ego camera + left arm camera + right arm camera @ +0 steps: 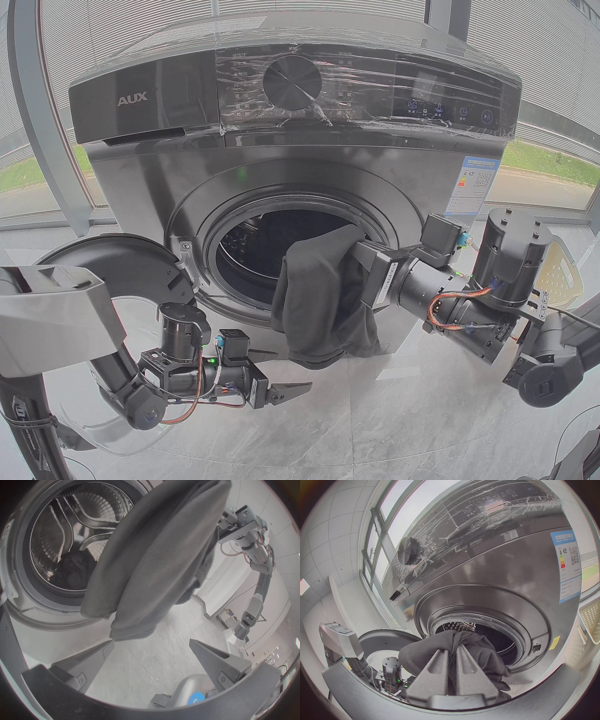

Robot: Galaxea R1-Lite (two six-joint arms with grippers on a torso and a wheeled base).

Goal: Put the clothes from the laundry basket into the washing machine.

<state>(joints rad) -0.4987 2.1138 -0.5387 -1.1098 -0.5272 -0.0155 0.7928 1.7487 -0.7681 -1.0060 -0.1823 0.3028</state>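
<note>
A dark grey garment (319, 294) hangs in front of the washing machine's (294, 162) round opening, still outside the drum and drooping toward the floor. My right gripper (452, 650) is shut on its upper fold, right at the mouth of the drum. My left gripper (292, 392) sits low in front of the machine, just below the garment's (156, 552) hanging hem; its fingers (215, 658) are spread open with nothing between them. Another dark piece of clothing (73, 570) lies in the bottom of the drum.
The machine's door (119, 269) stands swung open to the left, behind my left arm. A pale perforated basket (560, 275) shows at the right, behind my right arm. Grey tiled floor (387, 425) lies open in front.
</note>
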